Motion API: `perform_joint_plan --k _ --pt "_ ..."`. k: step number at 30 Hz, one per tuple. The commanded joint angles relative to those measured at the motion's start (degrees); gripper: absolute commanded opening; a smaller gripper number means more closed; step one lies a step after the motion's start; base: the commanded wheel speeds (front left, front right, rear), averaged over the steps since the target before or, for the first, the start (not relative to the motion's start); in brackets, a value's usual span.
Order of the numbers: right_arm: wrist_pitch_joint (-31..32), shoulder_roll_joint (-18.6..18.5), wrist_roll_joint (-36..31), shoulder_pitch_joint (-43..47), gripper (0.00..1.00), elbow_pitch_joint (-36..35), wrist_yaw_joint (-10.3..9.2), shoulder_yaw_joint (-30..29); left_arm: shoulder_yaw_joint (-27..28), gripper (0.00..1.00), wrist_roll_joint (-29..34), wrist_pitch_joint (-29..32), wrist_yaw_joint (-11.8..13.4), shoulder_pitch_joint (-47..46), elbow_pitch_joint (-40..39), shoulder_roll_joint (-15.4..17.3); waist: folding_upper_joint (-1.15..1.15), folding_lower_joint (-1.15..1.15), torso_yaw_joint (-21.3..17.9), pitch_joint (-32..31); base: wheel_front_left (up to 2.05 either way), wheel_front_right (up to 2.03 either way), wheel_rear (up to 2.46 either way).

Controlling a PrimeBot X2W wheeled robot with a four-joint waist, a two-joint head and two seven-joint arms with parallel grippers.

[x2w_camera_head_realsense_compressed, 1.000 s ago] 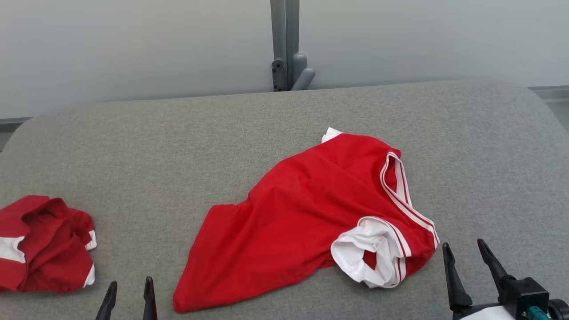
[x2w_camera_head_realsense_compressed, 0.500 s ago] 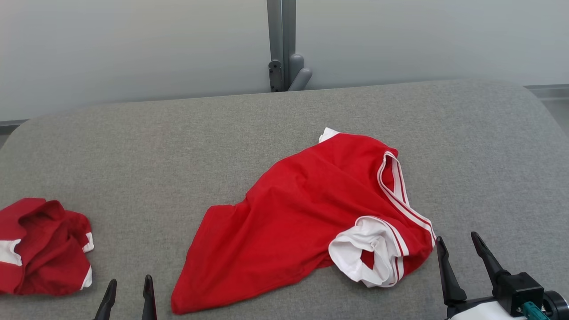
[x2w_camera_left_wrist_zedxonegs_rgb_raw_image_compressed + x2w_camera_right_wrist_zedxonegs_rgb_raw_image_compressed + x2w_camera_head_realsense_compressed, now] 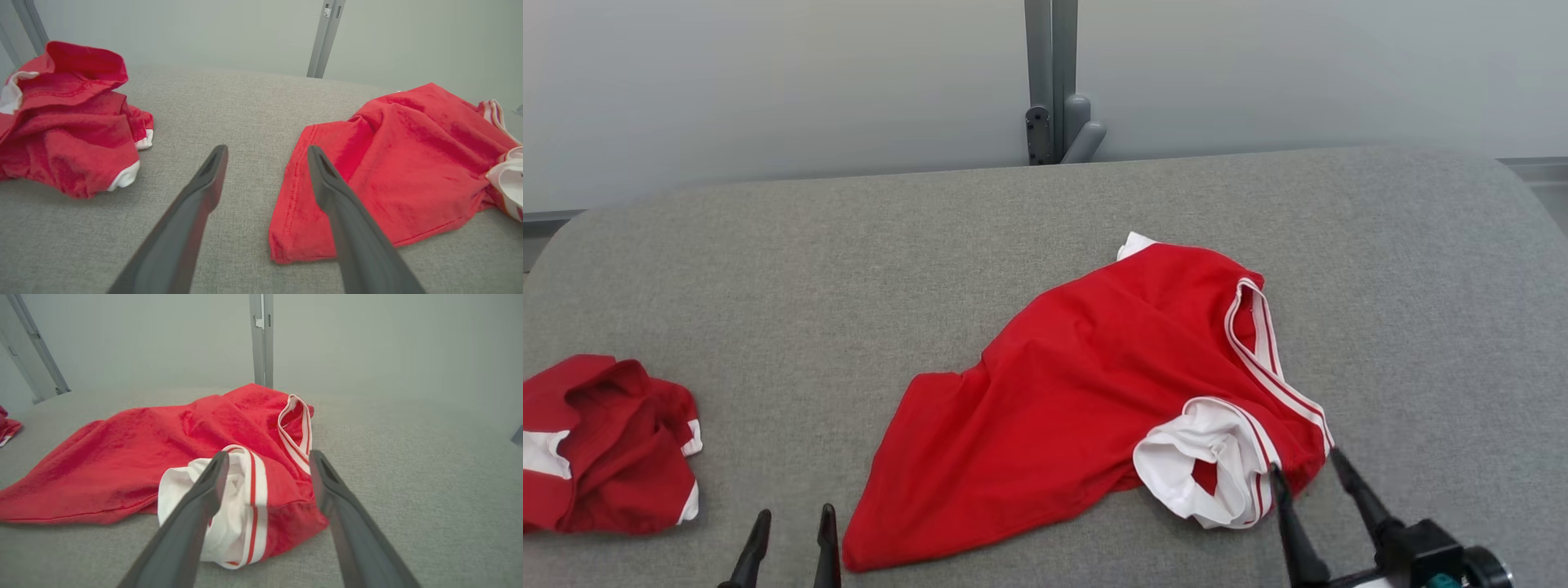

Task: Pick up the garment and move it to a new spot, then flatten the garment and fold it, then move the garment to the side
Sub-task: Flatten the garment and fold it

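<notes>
Right gripper (image 3: 1304, 459) — jaws apart — at the garment (image 3: 1078, 392).

The head view looks down from above the near edge of the table (image 3: 768, 269) toward its far edge. The wrist views sit low and close, each facing the far edge along the left pincer (image 3: 267, 150) or right pincer (image 3: 269, 455); all three share the red shirt (image 3: 1078, 392).

Garment (image 3: 1078, 392): red, white sleeve, red-and-white striped trim at collar and cuff. Second garment (image 3: 605, 457): red with white patches. Surface (image 3: 809, 269): mottled grey cloth; wall (image 3: 768, 82) pale grey.
</notes>
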Motion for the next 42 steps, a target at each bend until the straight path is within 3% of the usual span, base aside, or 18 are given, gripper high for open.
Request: perform_joint_plan --k 1,9,16,31,42 --pt "-0.18 -0.13 -0.13 1.48 1.0 0.96 -0.08 1.41 -0.64 1.0 -0.61 -0.18 -0.23 -0.91 0.45 0.51 0.63 0.0 0.15 0.1 0.0 0.0 0.0" --pt "0.67 -0.14 -0.58 -2.72 1.0 13.12 -0.08 6.1 -10.19 1.0 -3.24 0.01 -0.2 -6.14 10.47 3.46 0.63 0.0 -0.24 1.83 0.0 0.0 0.0" --pt "2.72 -0.19 1.18 -5.07 1.0 17.27 -0.08 8.96 -13.91 1.0 -5.03 2.32 -0.2 -10.09 15.98 4.79 0.63 0.0 -0.13 1.3 0.0 0.0 0.0" --pt "10.23 -0.17 8.08 -2.18 1.0 9.42 -0.08 10.15 -16.16 1.0 -6.73 1.76 -0.21 -12.02 18.1 5.61 0.63 0.0 -0.62 0.87 0.0 0.0 0.0" --pt "12.7 -0.16 9.19 -3.89 1.0 8.89 -0.07 9.85 -17.96 1.0 -8.36 5.27 -0.2 -13.52 18.06 6.67 0.63 0.0 -0.29 2.34 0.0 0.0 0.0"
